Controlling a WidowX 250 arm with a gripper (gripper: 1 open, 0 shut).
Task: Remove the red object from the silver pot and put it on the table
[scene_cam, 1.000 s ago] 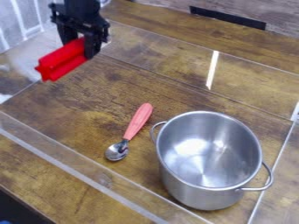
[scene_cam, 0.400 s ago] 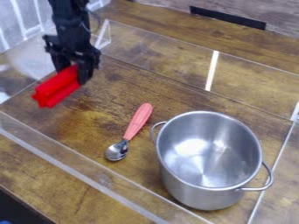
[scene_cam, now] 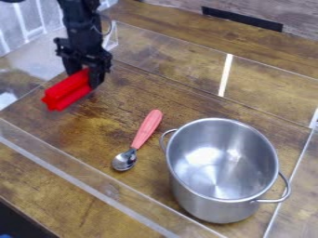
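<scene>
Lowered toward desk: claw clamping red object | block's far end hidden by fingers | long axis near-left to far-right, tilted

You can't see all of the black robot arm above the wrist; the top edge cuts it off. The black gripper covers the far end of the bright red rectangular block, so contact there is unclear. The dark brown wood-grain table runs off every edge.
</scene>
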